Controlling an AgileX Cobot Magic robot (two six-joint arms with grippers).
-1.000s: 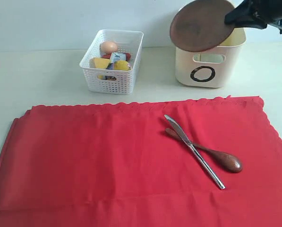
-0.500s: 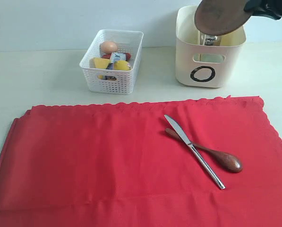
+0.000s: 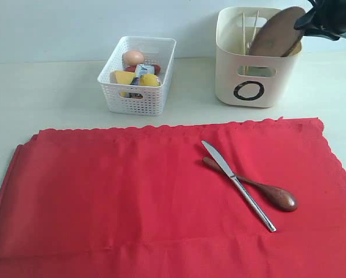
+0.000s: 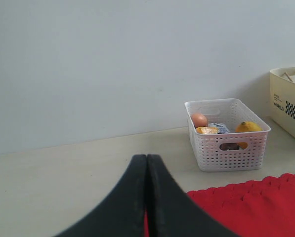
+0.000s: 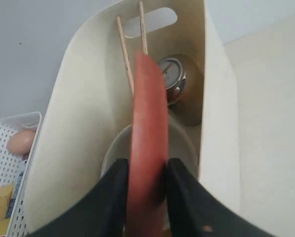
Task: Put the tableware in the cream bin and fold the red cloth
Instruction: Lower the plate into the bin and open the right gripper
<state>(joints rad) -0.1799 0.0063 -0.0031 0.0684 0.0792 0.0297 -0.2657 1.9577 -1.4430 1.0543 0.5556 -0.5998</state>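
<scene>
Right gripper [image 5: 146,168] clamps the round brown plate [image 5: 148,108] edge-on in the cream plastic bin [image 5: 83,113]; dropped, it may chip the pale bowl [image 5: 184,143].

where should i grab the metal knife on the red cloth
Probably the handle half of the metal knife, from straight above, jaws across its narrow width. It lies flat on the red cloth, so no side approach fits; it crosses over the dark wooden spoon, so grip toward the free handle end.

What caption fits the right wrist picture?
Robot fingers hold a brown plate on edge inside the cream bin, beside chopsticks, a metal can and a bowl.
</scene>
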